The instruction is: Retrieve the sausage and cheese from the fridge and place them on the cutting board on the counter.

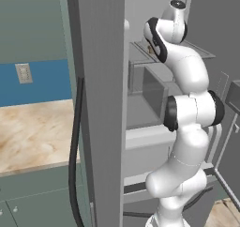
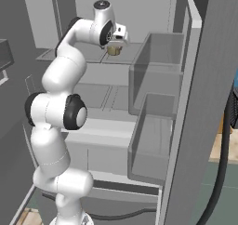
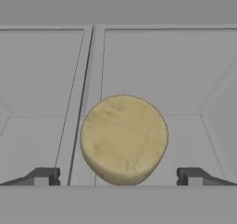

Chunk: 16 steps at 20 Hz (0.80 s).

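Observation:
The cheese (image 3: 124,137), a round tan-yellow chunk, lies on a grey upper shelf (image 2: 86,56) of the open fridge (image 2: 153,80). My gripper (image 3: 120,177) hovers right over it, open, one dark fingertip (image 3: 46,176) on each side and neither touching it. From the right base view the gripper (image 2: 116,43) sits at the end of the raised arm, with the cheese (image 2: 114,51) just below. A sliver of the cheese (image 1: 150,48) peeks out behind the wrist in the left base view. The sausage and the cutting board are out of view.
The open fridge door (image 1: 101,104) with its long dark handle (image 1: 75,146) stands between the arm and the beige counter (image 1: 33,132). Door bins (image 2: 153,145) line the right door. Lower shelves and a drawer (image 2: 102,126) lie under the arm.

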Motion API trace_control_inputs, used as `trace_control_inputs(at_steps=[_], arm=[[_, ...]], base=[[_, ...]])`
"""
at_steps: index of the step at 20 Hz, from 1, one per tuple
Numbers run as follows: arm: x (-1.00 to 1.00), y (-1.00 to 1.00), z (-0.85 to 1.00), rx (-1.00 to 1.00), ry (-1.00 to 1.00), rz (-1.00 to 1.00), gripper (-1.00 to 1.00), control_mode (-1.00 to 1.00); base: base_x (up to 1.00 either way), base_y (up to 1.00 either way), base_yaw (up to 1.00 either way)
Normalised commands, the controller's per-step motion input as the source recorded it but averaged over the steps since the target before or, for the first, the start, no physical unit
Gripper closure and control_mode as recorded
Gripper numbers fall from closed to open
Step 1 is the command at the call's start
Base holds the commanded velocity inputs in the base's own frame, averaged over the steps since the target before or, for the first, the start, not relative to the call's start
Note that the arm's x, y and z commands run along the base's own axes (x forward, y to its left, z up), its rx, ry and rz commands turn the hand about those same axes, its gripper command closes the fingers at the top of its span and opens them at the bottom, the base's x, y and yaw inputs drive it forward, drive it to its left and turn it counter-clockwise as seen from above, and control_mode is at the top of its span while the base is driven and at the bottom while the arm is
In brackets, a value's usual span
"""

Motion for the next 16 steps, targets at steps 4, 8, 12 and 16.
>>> trace_control_inputs(at_steps=[4, 8, 12, 16], arm=[[0.1, -0.01, -0.14, 0.0, 0.0, 0.0, -1.0, -1.0], [0.25, 0.0, -0.01, 0.0, -0.02, 0.0, -1.0, -1.0], [0.25, 0.0, -0.04, 0.0, 0.0, 0.0, -1.0, -1.0], [0.14, 0.0, -0.01, 0.0, 0.0, 0.0, -1.0, -1.0]], base=[[0.0, 0.0, 0.0], [0.0, 0.0, 0.0], [0.0, 0.0, 0.0], [0.0, 0.0, 0.0]])
